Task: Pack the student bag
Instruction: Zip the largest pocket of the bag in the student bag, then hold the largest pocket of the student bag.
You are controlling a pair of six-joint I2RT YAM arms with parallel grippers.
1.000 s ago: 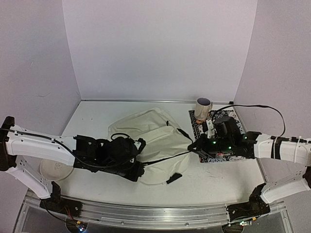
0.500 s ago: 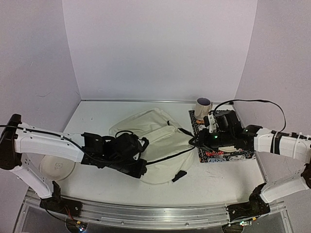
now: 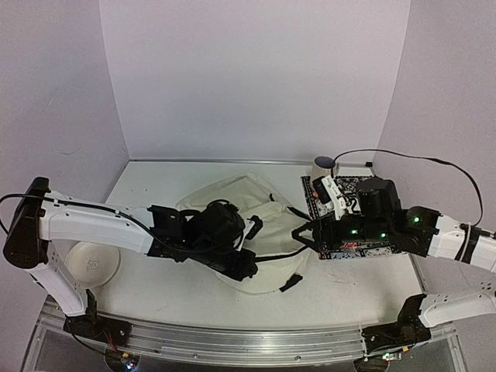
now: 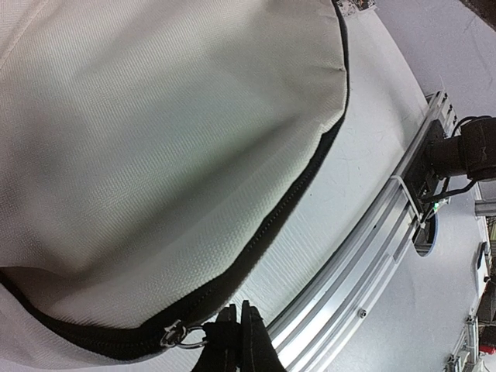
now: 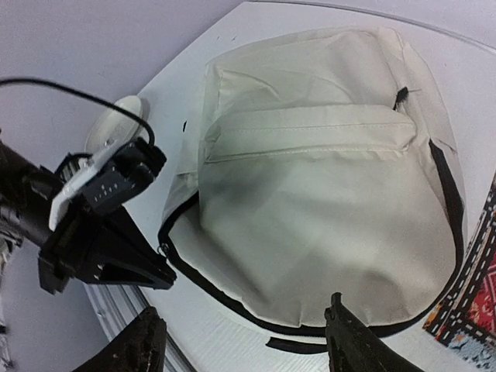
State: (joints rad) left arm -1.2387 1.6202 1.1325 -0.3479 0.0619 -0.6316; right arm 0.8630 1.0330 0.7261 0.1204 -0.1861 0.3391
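Left gripper (image 4: 239,329): jaws pressed together, tips just beside zipper ring (image 4: 186,336).
Right gripper (image 5: 246,341): spread wide, empty, above student bag (image 5: 310,201).

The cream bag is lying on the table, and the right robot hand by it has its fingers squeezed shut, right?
Not quite. The student bag does lie on the table, but the right gripper by it is open, not shut. The right wrist view shows its fingers standing far apart.
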